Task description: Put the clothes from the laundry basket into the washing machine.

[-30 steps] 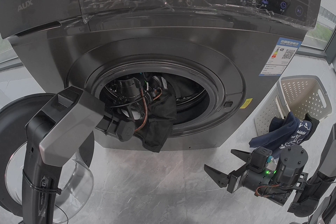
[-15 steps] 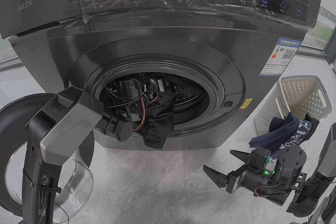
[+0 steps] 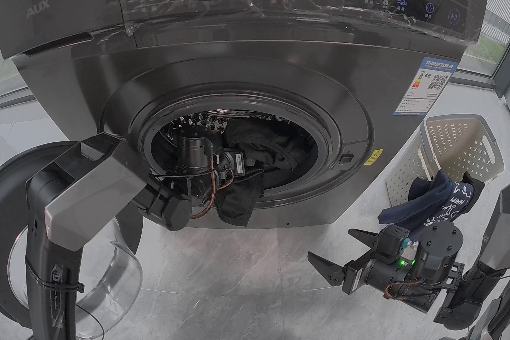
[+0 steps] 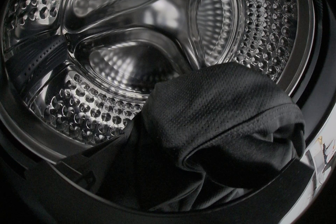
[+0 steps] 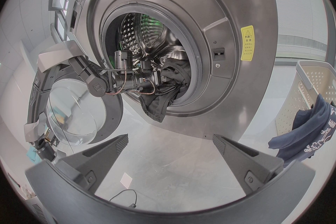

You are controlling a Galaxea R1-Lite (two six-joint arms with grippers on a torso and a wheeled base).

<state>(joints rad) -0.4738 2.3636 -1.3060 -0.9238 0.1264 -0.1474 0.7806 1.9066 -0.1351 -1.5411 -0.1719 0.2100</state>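
The washing machine [image 3: 340, 86] stands with its round door [image 3: 13, 208] swung wide open to the left. The left gripper [image 3: 245, 166] sits at the lower left edge of the drum [image 4: 115, 60] mouth, its jaws spread apart with a black garment [image 3: 265, 147] lying between them, not pinched. That garment is bunched just inside the drum at its front edge, and one end spills over the lower lip of the opening and hangs down the front panel. The right gripper [image 3: 332, 245] hangs low over the floor in front of the machine, near the laundry basket [image 3: 478, 136], jaws wide and empty. A navy garment [image 3: 435, 200] drapes over the basket's front rim.
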